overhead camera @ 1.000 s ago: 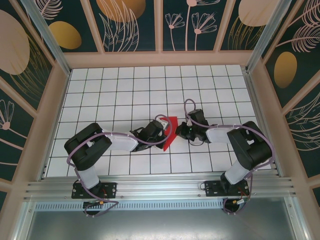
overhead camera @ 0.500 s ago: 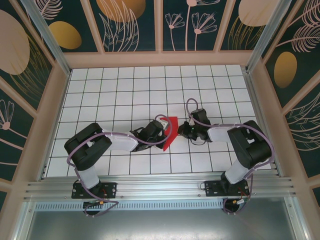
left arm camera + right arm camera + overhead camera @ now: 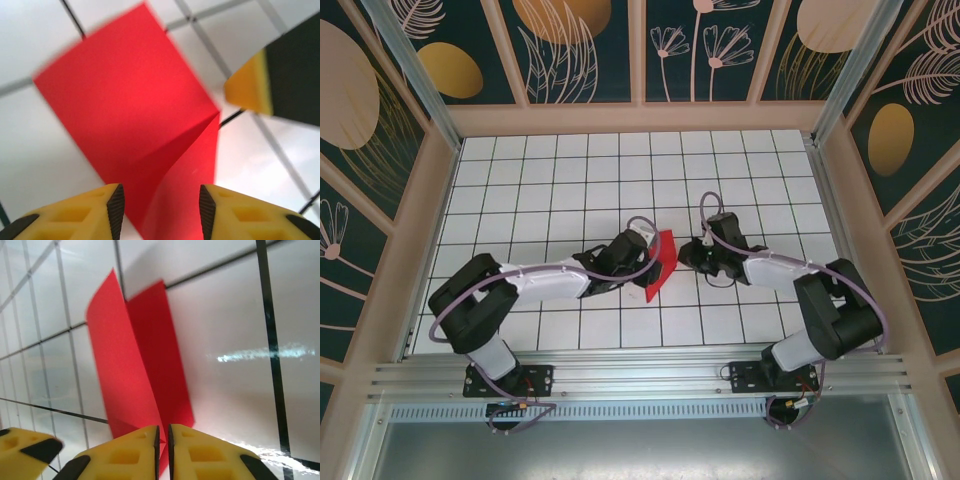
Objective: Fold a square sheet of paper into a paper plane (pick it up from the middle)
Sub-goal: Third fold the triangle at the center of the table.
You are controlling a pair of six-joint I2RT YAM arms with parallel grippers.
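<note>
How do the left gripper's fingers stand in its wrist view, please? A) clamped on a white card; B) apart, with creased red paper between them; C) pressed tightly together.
B: the left fingers stand well apart, and the red paper shows in the gap.

Paper sheet on table — between left gripper, right gripper.
</note>
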